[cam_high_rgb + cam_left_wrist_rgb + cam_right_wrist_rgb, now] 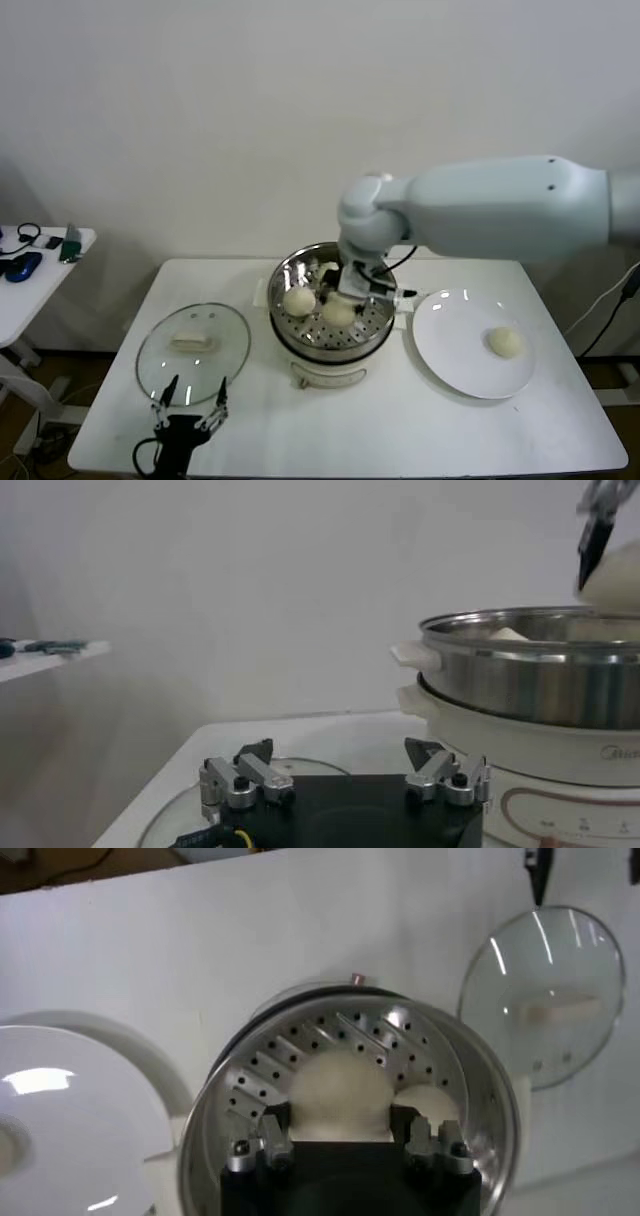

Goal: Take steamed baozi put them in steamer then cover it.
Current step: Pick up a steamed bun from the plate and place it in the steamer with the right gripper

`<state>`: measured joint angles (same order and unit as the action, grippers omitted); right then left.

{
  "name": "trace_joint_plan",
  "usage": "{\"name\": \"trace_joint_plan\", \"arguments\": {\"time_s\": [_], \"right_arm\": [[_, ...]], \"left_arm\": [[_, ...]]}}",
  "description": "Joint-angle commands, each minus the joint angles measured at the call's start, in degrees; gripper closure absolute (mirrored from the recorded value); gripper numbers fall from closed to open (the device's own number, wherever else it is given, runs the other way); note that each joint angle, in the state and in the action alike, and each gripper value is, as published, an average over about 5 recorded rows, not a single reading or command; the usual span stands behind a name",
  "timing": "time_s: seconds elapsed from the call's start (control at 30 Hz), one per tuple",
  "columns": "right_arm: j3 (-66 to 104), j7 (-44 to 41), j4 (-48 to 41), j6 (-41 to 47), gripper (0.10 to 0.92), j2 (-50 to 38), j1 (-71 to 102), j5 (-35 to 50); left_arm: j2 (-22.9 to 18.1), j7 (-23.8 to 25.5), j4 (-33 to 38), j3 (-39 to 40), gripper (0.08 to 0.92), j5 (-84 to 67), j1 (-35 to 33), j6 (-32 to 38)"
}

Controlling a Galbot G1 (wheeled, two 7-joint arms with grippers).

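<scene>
The steel steamer (290, 268) stands on its white pot base at the table's middle. My right gripper (345, 298) points down over it, shut on a cream-white baozi (340, 1088), which is held up above the steamer's rim. A second baozi (298, 299) lies in the steamer beside it; it also shows in the right wrist view (432, 1106). One baozi (505, 342) lies on the white plate (450, 345). The glass cover (193, 350) lies flat on the table, left of the steamer. My left gripper (196, 392) waits open at the cover's near edge.
A side table (30, 270) with small items stands far left. The pot base (560, 750) stands close on one side of my left gripper (340, 750). The plate takes up the table's right part. A cable runs off at the far right.
</scene>
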<state>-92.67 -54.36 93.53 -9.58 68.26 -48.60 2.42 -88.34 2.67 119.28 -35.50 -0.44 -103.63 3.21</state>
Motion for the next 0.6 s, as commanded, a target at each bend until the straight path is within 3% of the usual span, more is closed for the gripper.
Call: {"name": "trace_joint_plan", "arguments": {"time_s": [0.03, 0.43, 0.6], "right_arm": [[-0.1, 1.1, -4.9, -0.5, 0.376, 4.8, 9.0, -7.4], [-0.1, 1.6, -7.2, -0.5, 0.376, 4.7, 10.4, -8.1], [1.1, 2.2, -7.1, -0.6, 0.317, 3.6, 8.1, -4.8]], "left_arm": [[0.2, 0.0, -0.1, -0.1, 0.177, -0.2, -0.2, 0.1], [0.0, -0.1, -0.1, 0.2, 0.177, 0.1, -0.2, 0.3], [0.0, -0.1, 0.1, 0.1, 0.177, 0.1, -0.2, 0.2]]}}
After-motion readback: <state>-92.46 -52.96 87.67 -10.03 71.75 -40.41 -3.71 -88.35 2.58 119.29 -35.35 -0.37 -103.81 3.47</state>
